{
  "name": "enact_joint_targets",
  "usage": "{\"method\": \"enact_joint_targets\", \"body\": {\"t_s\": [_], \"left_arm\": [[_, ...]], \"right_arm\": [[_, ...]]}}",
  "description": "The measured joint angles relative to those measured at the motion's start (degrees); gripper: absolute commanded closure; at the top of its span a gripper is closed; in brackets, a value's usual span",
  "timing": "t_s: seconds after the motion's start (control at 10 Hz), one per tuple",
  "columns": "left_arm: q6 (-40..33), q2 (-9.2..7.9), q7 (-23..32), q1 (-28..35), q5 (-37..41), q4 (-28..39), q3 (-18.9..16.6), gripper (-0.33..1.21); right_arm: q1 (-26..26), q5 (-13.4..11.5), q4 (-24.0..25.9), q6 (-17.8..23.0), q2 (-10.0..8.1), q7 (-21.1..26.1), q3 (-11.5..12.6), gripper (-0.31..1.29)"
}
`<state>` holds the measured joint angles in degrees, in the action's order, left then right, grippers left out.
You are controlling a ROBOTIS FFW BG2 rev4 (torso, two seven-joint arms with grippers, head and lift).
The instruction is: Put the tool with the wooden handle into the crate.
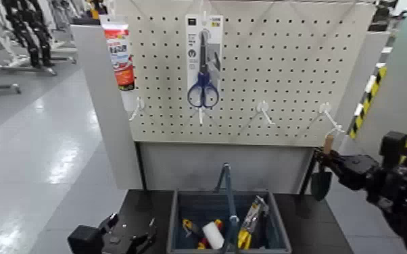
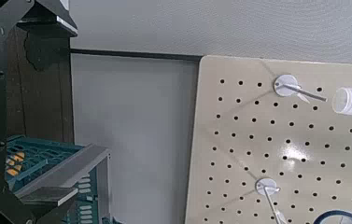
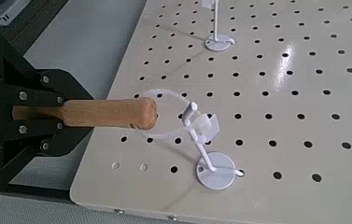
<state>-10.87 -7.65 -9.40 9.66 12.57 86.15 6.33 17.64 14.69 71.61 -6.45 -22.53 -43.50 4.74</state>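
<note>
The right claw (image 1: 323, 158), at the right of the head view, is closed on the light tan wooden handle (image 1: 328, 143) of the small hand tool with a dark teal-black head (image 1: 320, 186). That tool hangs upright, head down, below the lower-right corner of the beige perforated board (image 1: 301, 74). In the right wrist view, the white loop (image 3: 151, 92) at the handle's end is around the tip of a white hook (image 3: 200, 140). The left claw (image 1: 134, 228), lower left, stands wide open and empty. The dark grey-blue plastic crate (image 1: 174, 226) sits lower centre on the black surface (image 1: 314, 219), with yellow-handled items (image 1: 244, 238) inside.
</note>
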Motion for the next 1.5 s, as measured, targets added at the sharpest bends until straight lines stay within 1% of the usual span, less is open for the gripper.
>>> {"method": "enact_joint_targets", "body": {"t_s": [0.2, 0.3, 0.6, 0.7, 0.9, 1.1, 1.2, 1.3, 1.5], "left_arm": [[-0.03, 0.00, 0.05, 0.01, -0.01, 0.07, 0.00, 0.11], [-0.03, 0.00, 0.02, 0.01, -0.01, 0.07, 0.00, 0.11], [0.05, 0.00, 0.02, -0.01, -0.08, 0.07, 0.06, 0.11], [0.08, 0.00, 0.00, -0.05, -0.09, 0.02, 0.12, 0.11], [0.20, 0.00, 0.01, -0.16, -0.09, -0.02, 0.29, 0.11], [0.30, 0.00, 0.01, -0.23, -0.09, -0.09, 0.42, 0.11], [0.33, 0.00, 0.01, -0.25, -0.09, -0.11, 0.43, 0.11], [0.33, 0.01, 0.00, -0.26, -0.09, -0.11, 0.39, 0.11], [0.33, 0.00, 0.00, -0.34, -0.09, -0.11, 0.40, 0.11]], "right_arm": [[-1.61, 0.11, 2.44, -0.45, 0.62, -0.06, 1.34, 1.19], [-2.70, 0.05, 4.58, -1.01, 1.00, 0.08, 2.35, 1.19], [-8.43, -0.24, 14.48, -3.62, 3.54, 0.93, 7.35, 1.19], [-10.03, -0.18, 16.83, -4.22, 4.30, 0.98, 8.30, 1.19], [-13.06, 1.22, 21.95, -5.57, 5.94, 1.54, 9.45, 1.19], [-15.51, 3.90, 26.84, -6.49, 7.74, 1.98, 9.81, 1.19], [-16.62, 4.95, 28.81, -6.68, 8.96, 2.09, 10.04, 1.19], [-17.52, 5.88, 29.86, -6.69, 10.06, 2.09, 10.16, 1.19], [-18.45, 8.32, 30.17, -5.59, 11.54, 2.36, 9.79, 1.19]]}}
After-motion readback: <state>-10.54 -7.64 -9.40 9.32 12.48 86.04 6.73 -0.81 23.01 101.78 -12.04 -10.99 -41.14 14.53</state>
